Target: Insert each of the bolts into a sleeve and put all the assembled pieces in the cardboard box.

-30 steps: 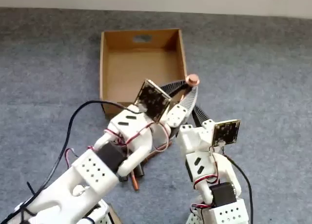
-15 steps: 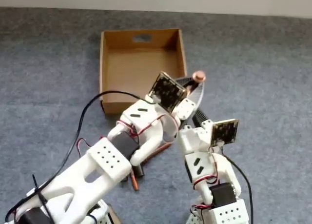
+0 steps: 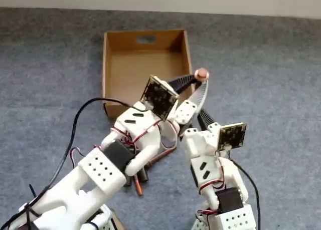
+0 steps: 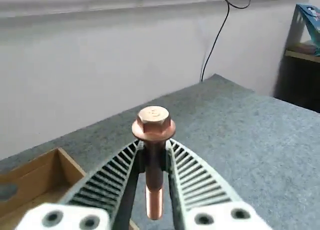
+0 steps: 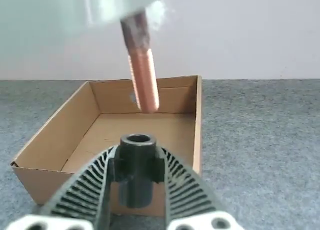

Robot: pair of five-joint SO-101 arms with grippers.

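My left gripper (image 4: 155, 151) is shut on a copper bolt (image 4: 154, 140), gripping the shank just under the hex head, threaded end down. From the high view, the bolt head (image 3: 201, 74) sits beside the right wall of the cardboard box (image 3: 108, 64). My right gripper (image 5: 137, 162) is shut on an upright black sleeve (image 5: 136, 177) with its hole facing up. The bolt (image 5: 144, 74) hangs tilted above the sleeve, its tip a short gap over the hole. In the high view the right arm (image 3: 210, 155) has its fingers tucked under the left wrist.
The box (image 5: 60, 135) is open, nothing shows inside it, and it lies just beyond both grippers. Loose parts lie on the grey carpet beneath the left arm: two black sleeves (image 3: 144, 175) and two copper bolts (image 3: 138, 187).
The left wrist swung right, then back left, and the bolt head ended slightly farther back and to the right. The right arm has stayed still.
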